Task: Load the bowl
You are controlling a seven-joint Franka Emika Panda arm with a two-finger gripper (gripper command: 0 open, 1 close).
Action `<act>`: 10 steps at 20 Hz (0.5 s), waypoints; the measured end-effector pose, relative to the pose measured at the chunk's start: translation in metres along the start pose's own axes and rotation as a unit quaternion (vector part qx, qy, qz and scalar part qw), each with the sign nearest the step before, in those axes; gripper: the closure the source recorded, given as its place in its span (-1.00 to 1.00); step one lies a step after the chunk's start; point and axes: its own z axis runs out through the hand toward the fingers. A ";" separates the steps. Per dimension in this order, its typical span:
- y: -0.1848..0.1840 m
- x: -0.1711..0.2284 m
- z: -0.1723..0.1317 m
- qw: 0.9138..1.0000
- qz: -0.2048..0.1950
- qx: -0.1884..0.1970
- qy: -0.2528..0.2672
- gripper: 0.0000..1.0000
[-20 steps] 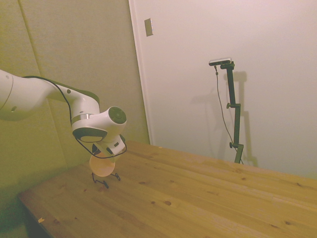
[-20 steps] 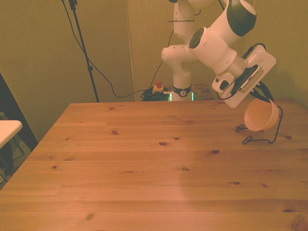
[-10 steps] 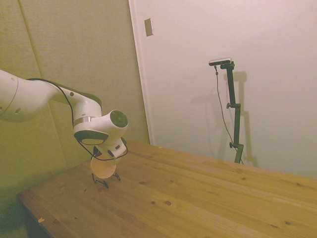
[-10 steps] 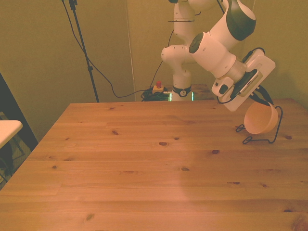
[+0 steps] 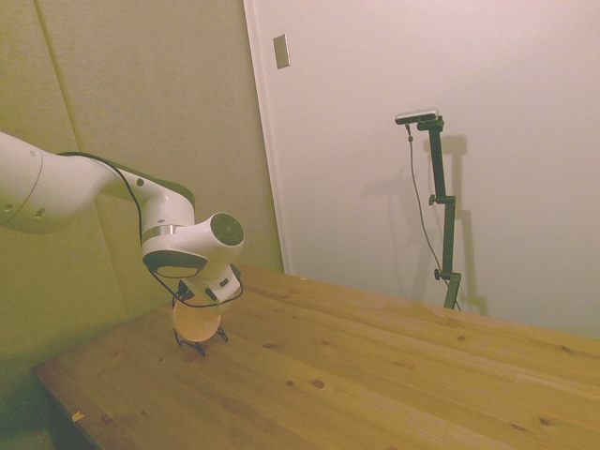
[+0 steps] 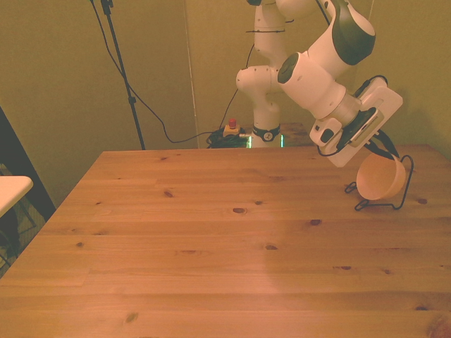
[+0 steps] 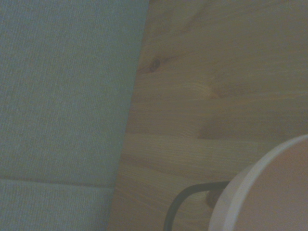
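While the near bench [image 6: 211, 282] is bare wood, all activity sits at the far corner on the front view's right. Bowl [image 6: 381, 179] is tipped on edge, open side toward the front view's left, seated in the black wire rack [image 6: 400, 200] with the tall wire loop behind it. Whether the bowl's lower edge is fully bottomed on the rack's base wire cannot be told; the wrist view shows the bowl rim close by, a curved rack wire just beside it, and wood beyond.

Gripper [image 6: 387, 150] hangs from the tilted wrist directly above the bowl's upper rim. Jaws appear closed on that rim, though the white wrist housing covers most of them. In the side view the gripper [image 5: 200, 298] and bowl [image 5: 196, 321] overlap, rack feet showing beneath.

Judgement: placement step, near its end. To finish well: ease down only until the rim settles between the wires, keep the tilt matched to the back loop, part the jaws slowly, then retreat along the rim's own plane so the light rack is not dragged or tipped
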 end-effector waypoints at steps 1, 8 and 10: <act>-0.001 0.000 0.001 1.000 0.000 0.000 0.000 -1.00; 0.000 0.001 0.005 1.000 0.001 -0.002 -0.003 -1.00; 0.001 0.001 0.005 1.000 0.001 -0.003 -0.003 -1.00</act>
